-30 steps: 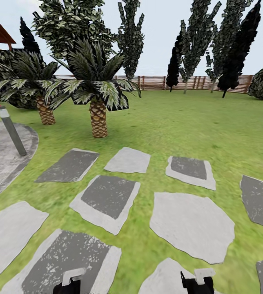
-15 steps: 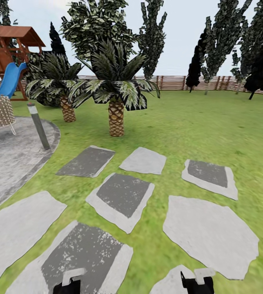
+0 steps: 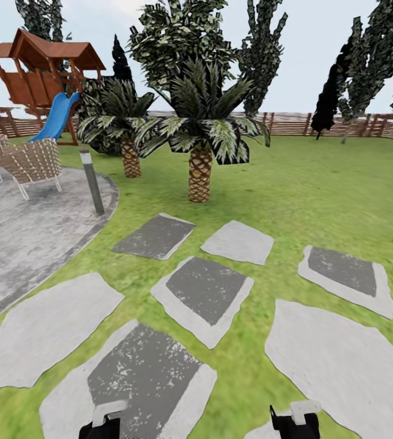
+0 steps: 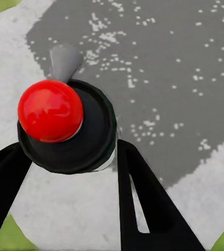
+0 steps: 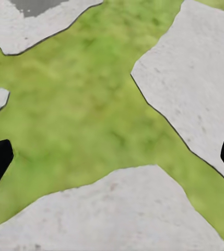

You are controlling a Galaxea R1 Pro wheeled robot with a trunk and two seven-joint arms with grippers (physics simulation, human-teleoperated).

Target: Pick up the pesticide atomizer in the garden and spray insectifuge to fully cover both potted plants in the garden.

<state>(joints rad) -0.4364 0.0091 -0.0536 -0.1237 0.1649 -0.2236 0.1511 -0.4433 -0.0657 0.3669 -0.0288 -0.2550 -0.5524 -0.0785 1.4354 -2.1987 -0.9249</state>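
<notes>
Lawn with grey stepping stones fills the head view; patio, bollard lamp and chairs upper left. Left gripper brackets a red-knobbed black object, grip unclear. Right gripper gapes wide over grass

green lawn, stepping stones (grey), patio

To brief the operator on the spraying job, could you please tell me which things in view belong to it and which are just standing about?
Job (the garden itself): garden lawn; stepping stones; paved patio; wooden fence.
Standing about: palms; bollard lamp; wicker chair; playhouse with slide.
</notes>
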